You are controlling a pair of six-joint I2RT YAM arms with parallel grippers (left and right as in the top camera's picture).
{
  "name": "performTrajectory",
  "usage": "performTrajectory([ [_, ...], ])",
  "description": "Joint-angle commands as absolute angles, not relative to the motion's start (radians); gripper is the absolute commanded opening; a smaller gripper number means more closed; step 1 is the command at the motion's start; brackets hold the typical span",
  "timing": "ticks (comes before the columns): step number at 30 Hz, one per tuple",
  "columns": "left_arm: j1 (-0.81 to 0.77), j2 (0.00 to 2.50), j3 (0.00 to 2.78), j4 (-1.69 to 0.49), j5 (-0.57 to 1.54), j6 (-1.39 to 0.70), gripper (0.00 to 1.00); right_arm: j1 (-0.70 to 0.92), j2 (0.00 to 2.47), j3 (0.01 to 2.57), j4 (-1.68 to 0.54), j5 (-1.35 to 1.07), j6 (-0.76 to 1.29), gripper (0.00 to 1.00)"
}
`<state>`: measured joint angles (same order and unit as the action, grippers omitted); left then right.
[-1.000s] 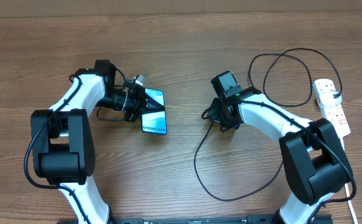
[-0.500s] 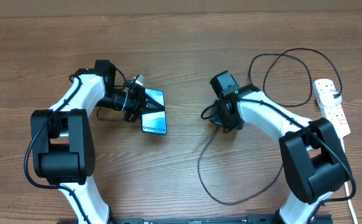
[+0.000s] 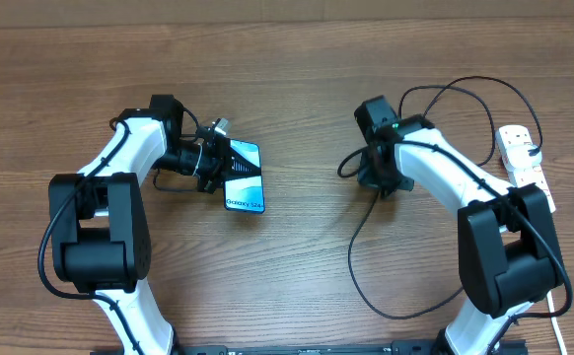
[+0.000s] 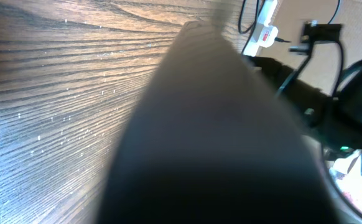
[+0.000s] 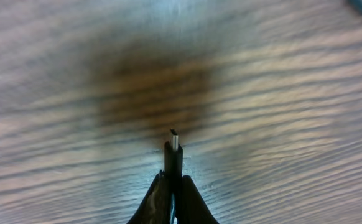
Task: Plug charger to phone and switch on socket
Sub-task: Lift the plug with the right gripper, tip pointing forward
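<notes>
Right wrist view shows the right gripper [image 5: 173, 186] clamped on the charger [image 5: 173, 152] just behind its stiff tip, a sound hold since the light cable flops. Overhead, left of centre, the left gripper [image 3: 211, 166] pinches the slim, likely slippery phone [image 3: 245, 179] across its middle.

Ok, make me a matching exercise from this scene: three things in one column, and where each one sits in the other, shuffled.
Things:
1. Galaxy S24+ phone
2. charger plug
3. white power strip

Places:
A. at the right edge of the table
B. pinched in the right gripper, tip sticking out
C. clamped across its middle by the left gripper, screen up

Pairs: 1-C, 2-B, 3-A
</notes>
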<state>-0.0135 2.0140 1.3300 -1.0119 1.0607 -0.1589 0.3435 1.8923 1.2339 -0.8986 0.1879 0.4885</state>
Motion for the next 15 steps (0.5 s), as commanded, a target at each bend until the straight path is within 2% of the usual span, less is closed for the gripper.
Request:
performTrajectory([
  [1,-0.012,2.002,1.332,-1.011,1.092,-0.173,0.04,0.358,1.913,1.177,-0.872,0.197,0.478,0.04],
  [5,-0.012,2.002,1.332,-1.011,1.092,-0.173,0.04,0.359,1.922,1.129,-0.844,0.164,0.478,0.06],
  [10,-0.012,2.002,1.332,-1.003,1.092,-0.173,0.04,0.359,1.922,1.095,-0.812,0.153,0.497,0.16],
  [11,-0.012,2.002,1.332,-1.003,1.092,-0.173,0.04,0.359,1.922,1.095,-0.813,0.152,0.497,0.22],
  [15,-0.012,2.002,1.332,-1.004,1.092,-0.173,0.04,0.359,1.922,1.095,-0.816,0.152,0.511,0.25],
])
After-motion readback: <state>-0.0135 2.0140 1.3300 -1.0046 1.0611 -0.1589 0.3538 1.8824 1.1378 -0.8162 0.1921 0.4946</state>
